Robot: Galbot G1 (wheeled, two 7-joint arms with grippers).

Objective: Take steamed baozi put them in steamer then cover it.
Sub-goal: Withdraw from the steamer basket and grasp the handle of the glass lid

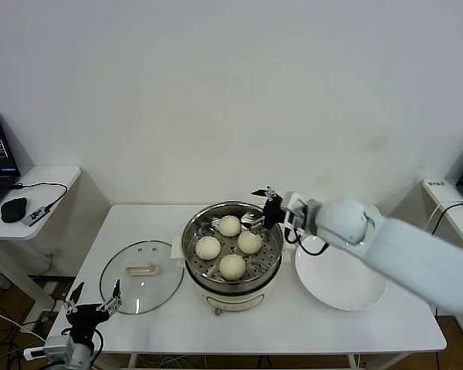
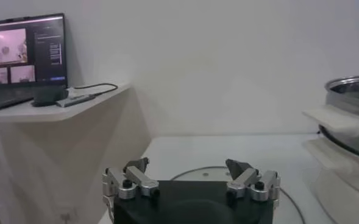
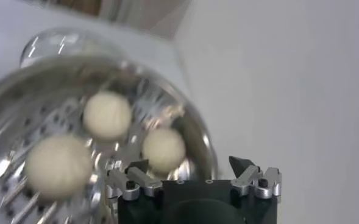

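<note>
Fingers, right: the right gripper (image 1: 264,195) has its fingers (image 3: 130,176) spread wide and holds nothing; it hangs over the far right rim of the steamer (image 1: 233,285).
Fingers, left: the left gripper (image 1: 94,300) has its fingers (image 2: 134,176) spread wide too, with nothing between them; it is raised above the near left corner of the table (image 1: 293,324), just beside the near edge of the cover (image 1: 141,276).
Baozi: four baozi (image 1: 231,266) lie on the perforated tray inside the steamer, one toward the back, one left, one right and one at the front, close together but each apart from the next. The right wrist view shows three of them (image 3: 108,115) below the gripper.
Steamer: it stands upright near the middle of the table, uncovered.
Cover: it lies flat on the table just left of the steamer, handle up, its rim close to the steamer's left side handle.
Plate: a white plate (image 1: 343,281) rests on the table just right of the steamer, under the right arm.
Side desk: a laptop (image 2: 24,61) stands on a small desk to the left, well apart from the table.
</note>
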